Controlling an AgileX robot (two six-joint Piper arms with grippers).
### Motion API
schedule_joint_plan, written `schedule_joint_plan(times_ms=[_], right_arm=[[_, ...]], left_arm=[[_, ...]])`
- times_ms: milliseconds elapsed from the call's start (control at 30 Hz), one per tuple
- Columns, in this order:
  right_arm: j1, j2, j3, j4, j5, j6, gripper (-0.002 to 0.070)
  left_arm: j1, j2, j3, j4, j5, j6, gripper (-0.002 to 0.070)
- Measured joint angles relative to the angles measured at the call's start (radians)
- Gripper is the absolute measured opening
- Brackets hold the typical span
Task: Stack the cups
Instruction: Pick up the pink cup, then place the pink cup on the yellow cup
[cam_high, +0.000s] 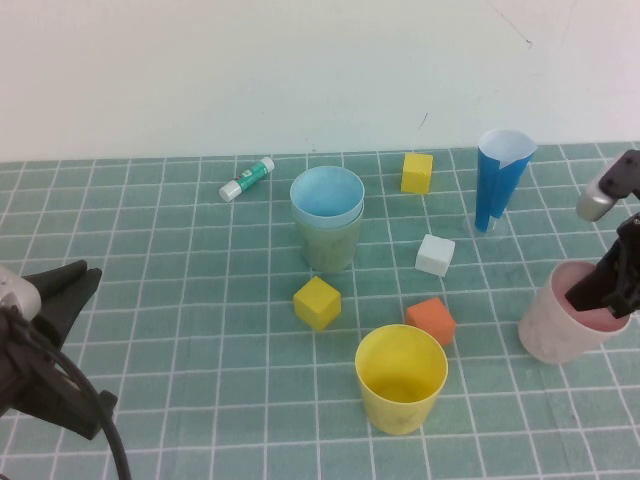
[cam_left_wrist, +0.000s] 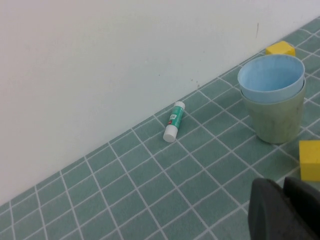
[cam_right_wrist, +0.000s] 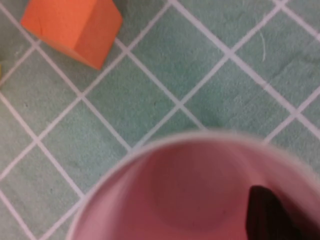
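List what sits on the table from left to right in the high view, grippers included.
Left gripper → glue stick → blue cup nested in green cup → yellow cup → dark blue cone cup → pink cup → right gripper.

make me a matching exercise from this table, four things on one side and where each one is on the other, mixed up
Things:
1. light blue cup
2. pink cup
3. glue stick
4. left gripper

Places:
A. lying near the back wall
B. parked at the near left, away from the cups
C. nested in the green cup
D. right gripper reaching inside it

Pairs: 1-C, 2-D, 3-A, 4-B
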Motion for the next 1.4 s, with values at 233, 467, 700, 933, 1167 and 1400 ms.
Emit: schedule_joint_plan(times_ms=[233,467,700,933,1167,1400], right_arm=[[0.007,-0.001,-0.094,0.071,0.151,-0.005,0.0032],[0.172,-0.101,-0.211,0.105,0.277,-0.020,0.0032],[0.410,-0.131,-0.221,0.005,0.182,-0.017,0.0032],[0.505,-0.110,-0.221,-0.097,0.091,-0.008,0.0032],[0.507,-0.030,-0.221,-0.113,0.089,0.005,0.0032],[0.507,0.000,-0.221,-0.132,0.086,0.063,0.0097]], left_arm=[[0.000,0.000,0.000,0.004,0.006,0.014,0.0027],[0.000,0.000,0.000,0.006,0.007,0.014,0.0027],[0.000,0.000,0.000,0.006,0.008,0.016,0.0027],[0.000,0.000,0.000,0.006,0.008,-0.021,0.0027],[0.000,0.000,0.000,0.006,0.022,-0.070,0.0027],[0.000,0.000,0.000,0.006,0.022,-0.073,0.0027]])
